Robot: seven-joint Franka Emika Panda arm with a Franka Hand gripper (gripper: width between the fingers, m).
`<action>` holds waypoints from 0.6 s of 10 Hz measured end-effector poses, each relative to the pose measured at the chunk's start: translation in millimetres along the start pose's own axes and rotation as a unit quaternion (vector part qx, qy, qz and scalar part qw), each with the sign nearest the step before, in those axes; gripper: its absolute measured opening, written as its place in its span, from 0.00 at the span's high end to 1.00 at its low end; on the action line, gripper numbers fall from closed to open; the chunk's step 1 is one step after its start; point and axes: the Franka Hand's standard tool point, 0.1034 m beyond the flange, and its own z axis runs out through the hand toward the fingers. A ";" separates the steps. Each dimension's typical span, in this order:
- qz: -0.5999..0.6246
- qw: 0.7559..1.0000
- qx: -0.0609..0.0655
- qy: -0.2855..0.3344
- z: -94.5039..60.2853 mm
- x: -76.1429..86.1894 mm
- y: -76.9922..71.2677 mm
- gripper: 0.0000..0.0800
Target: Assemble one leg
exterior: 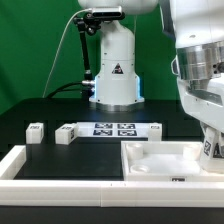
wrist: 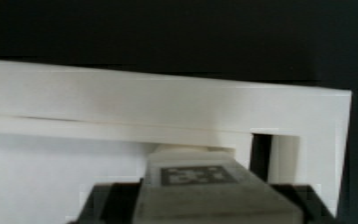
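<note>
White plastic fills the exterior view's front: the tray [exterior: 150, 160] lies there, and the gripper [exterior: 211, 155] hangs low over its corner on the exterior view's right, with the leg [exterior: 207, 148] in it; spare legs [exterior: 66, 133] sit beside the marker board [exterior: 112, 128], well apart from the arm.

Wrist view: the leg [wrist: 194, 175] shows its tag, clamped between the dark fingers [wrist: 108, 205], just beside the tray's rim [wrist: 158, 100]; no socket is visible. Likely risk: a tilted or off-centre leg would jam, slip in the grip, or shove the tray.
</note>
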 end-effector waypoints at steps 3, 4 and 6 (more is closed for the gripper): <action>0.039 0.999 0.000 -0.005 0.3 -0.3 0.0 0.52; 0.026 1.000 -0.003 -0.006 -0.8 -0.6 -1.3 0.35; -0.103 0.995 -0.008 -0.005 -1.1 -2.6 -3.4 0.22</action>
